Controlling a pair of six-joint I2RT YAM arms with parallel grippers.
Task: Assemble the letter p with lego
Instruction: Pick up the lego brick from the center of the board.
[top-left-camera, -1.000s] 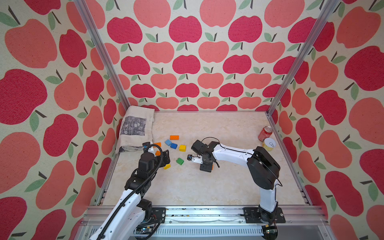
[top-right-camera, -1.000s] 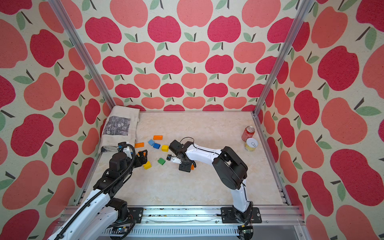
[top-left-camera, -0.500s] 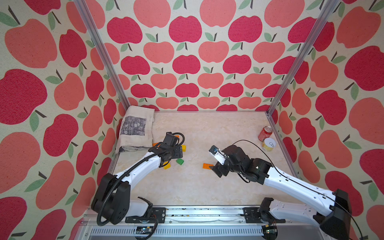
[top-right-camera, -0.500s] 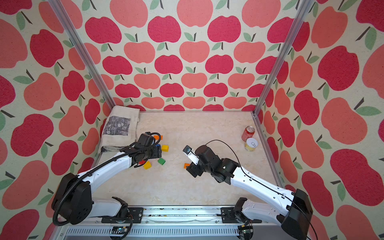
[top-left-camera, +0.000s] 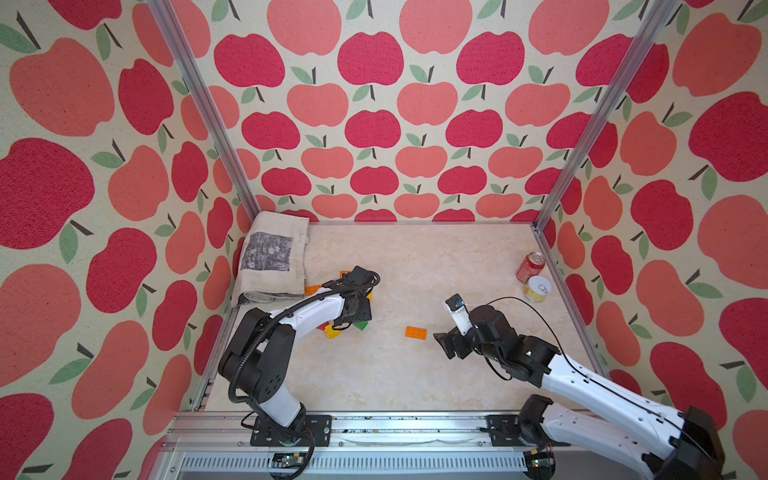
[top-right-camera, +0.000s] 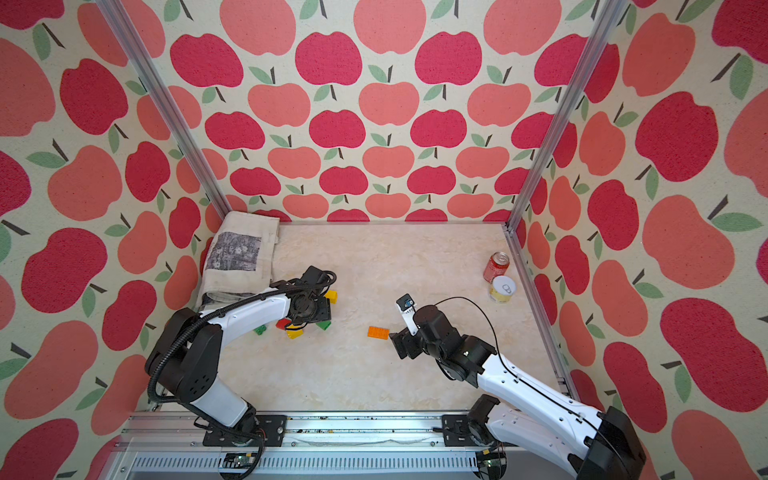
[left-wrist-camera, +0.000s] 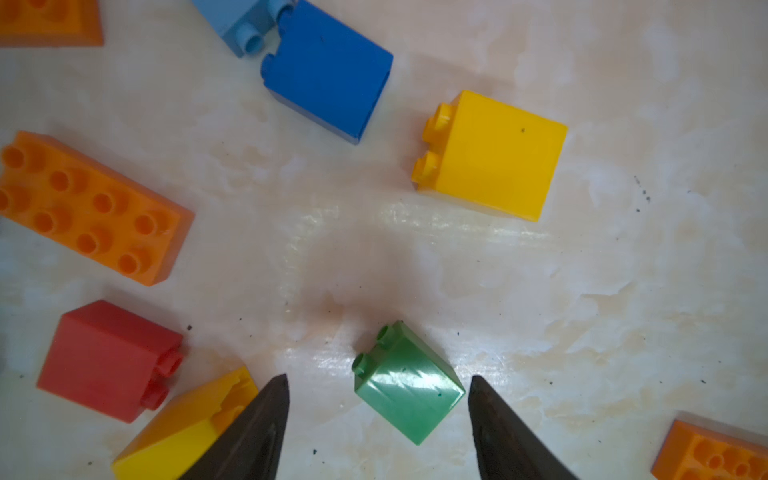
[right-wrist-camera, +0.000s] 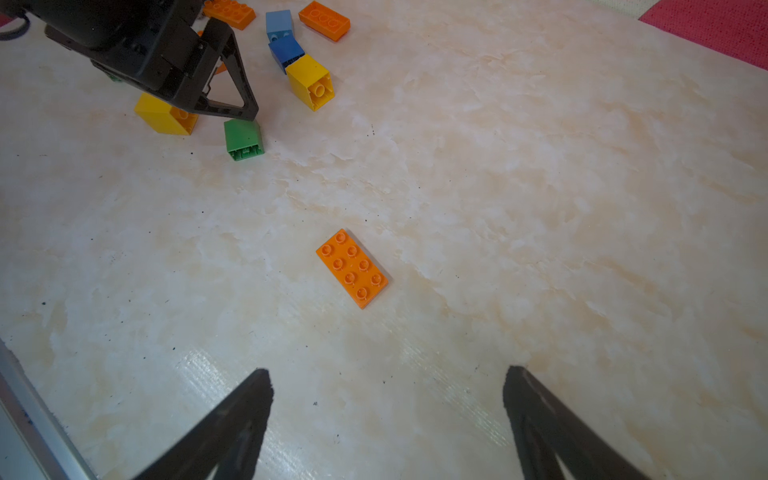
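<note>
Red can (top-left-camera: 530, 267) stands beside yellow can (top-left-camera: 537, 288), apart from lego (top-left-camera: 416, 333).

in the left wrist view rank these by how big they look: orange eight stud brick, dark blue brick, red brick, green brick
1. orange eight-stud brick
2. dark blue brick and red brick: these look about alike, so they are not ranked against each other
3. green brick
</note>
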